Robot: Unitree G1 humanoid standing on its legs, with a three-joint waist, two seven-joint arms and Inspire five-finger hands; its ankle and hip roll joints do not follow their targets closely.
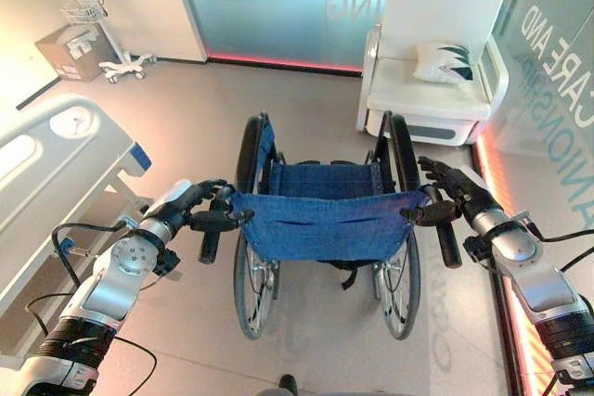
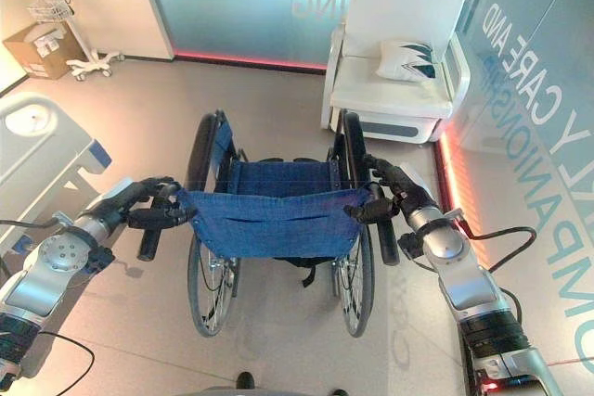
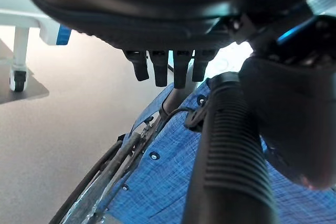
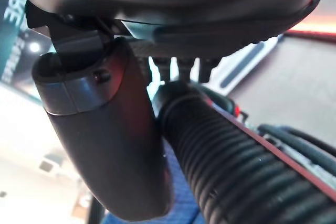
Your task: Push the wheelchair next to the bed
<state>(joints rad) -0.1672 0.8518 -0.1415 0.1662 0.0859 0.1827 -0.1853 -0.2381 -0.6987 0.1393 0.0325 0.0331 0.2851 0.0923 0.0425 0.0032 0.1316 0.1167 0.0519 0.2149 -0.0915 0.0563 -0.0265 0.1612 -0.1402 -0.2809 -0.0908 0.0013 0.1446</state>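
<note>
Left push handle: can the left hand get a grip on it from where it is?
Probably yes. The left hand is already at the left push handle, thumb alongside the ribbed grip and fingers over it, not clearly closed. Nothing stands between them.

One wheelchair (image 1: pixel 320 229), one bed (image 1: pixel 56 173), one armchair (image 1: pixel 436 53), one pillow (image 1: pixel 445 62), one cardboard box (image 1: pixel 70 51).

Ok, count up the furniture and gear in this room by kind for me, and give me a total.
Wheelchair: 1
Bed: 1
White armchair: 1
Cushion: 1
Cardboard box: 1
Wheeled stand: 1
Total: 6
</note>
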